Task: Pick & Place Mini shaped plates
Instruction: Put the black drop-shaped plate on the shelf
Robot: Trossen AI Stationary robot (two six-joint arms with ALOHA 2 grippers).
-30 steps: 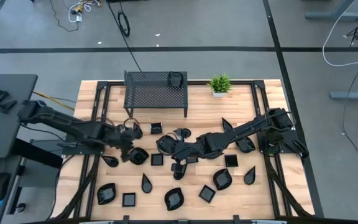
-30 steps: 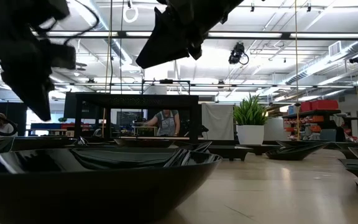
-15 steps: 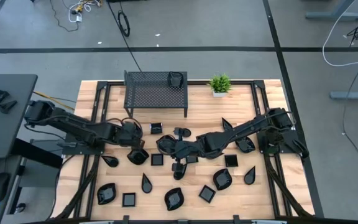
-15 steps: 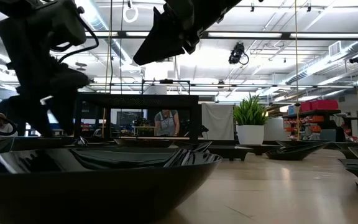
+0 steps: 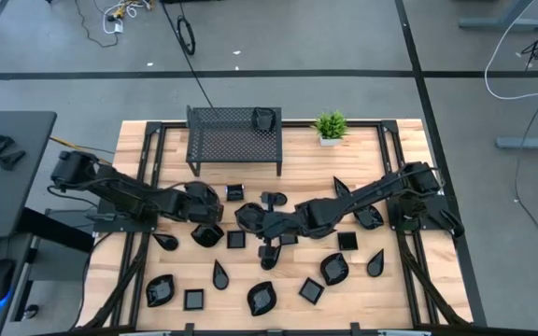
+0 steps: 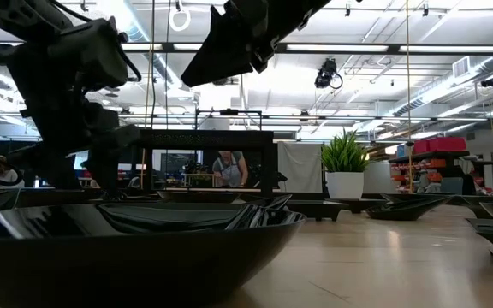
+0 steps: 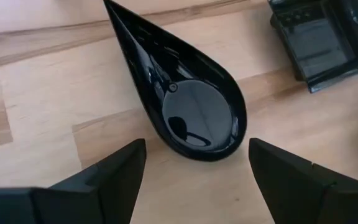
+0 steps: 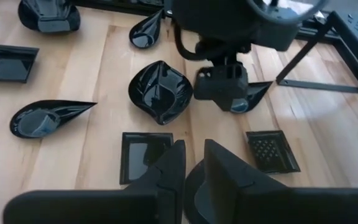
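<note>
From above, my left claw hangs over the light wooden slatted table, at nine o'clock from centre, above a glossy black teardrop dish. My right claw reaches to mid-table; more glossy black mini plates lie scattered toward six o'clock.

At table height, a big glossy black bowl-like dish fills the foreground.

Through my left wrist, my fingers stand wide apart, empty, straddling the teardrop dish without touching.

Through my right wrist, my fingers are nearly together; whether they pinch anything I cannot tell.
</note>
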